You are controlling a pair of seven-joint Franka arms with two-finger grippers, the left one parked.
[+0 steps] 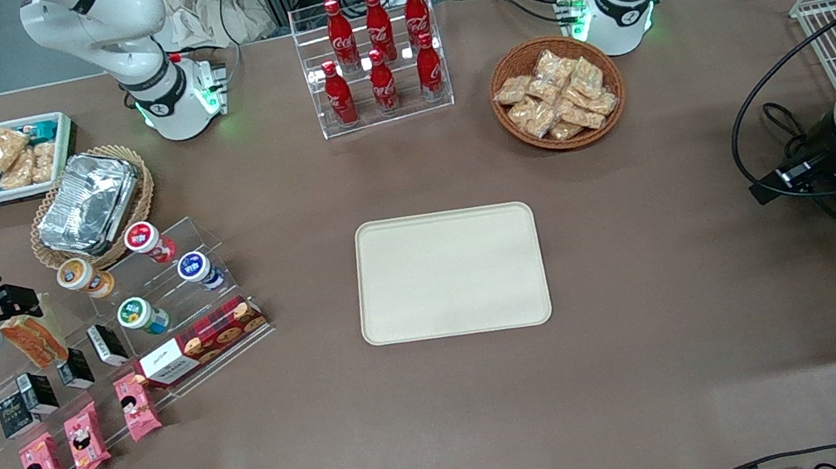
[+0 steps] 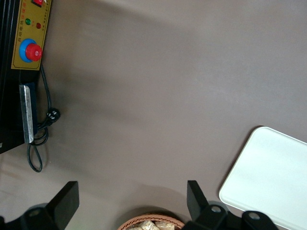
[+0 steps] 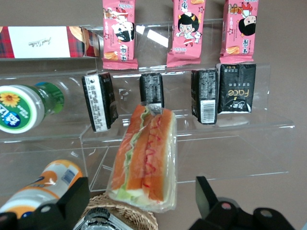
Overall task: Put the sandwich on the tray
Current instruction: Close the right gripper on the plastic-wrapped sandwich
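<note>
Landmark = tray [image 1: 449,273]. Going big to small.

Tabletop [image 1: 689,359]: brown, wide bare stretch around the tray on all sides, esp. nearer the front cam.

Tray: cream, flat, low rim, nothing on it, sits mid-tabletop. Target is fully free.

Clear acrylic stepped shelf [image 1: 145,311]: off toward the working arm's end from the tray, crowded w/ yogurt cups [image 1: 151,241], black packets [image 3: 100,101], cookie box [image 1: 200,342]; pink snack packets [image 1: 85,438] at its low edge.

Gripper [image 3: 144,201]: at the shelf, well apart from the tray toward the working arm's end. Fingers sit spread above the sandwich [image 3: 146,155]; the pads don't touch the wrap, so no grip yet.

Sandwich: wedge in clear wrap, lying on the shelf's upper step by the foil-filled basket [image 1: 90,202], black packets just beside its tip.

Step, as I judge it: pick phase, approach/grasp. Transfer not started.

Next calls for: lower and close on the wedge's flat sides, lift straight up to clear the acrylic step edges and packets, then carry across to the tray. Route over bare tabletop looks open; cookie box corner is the nearest thing en route. Wrap is slick and bread soft, so gentle squeeze.
</note>
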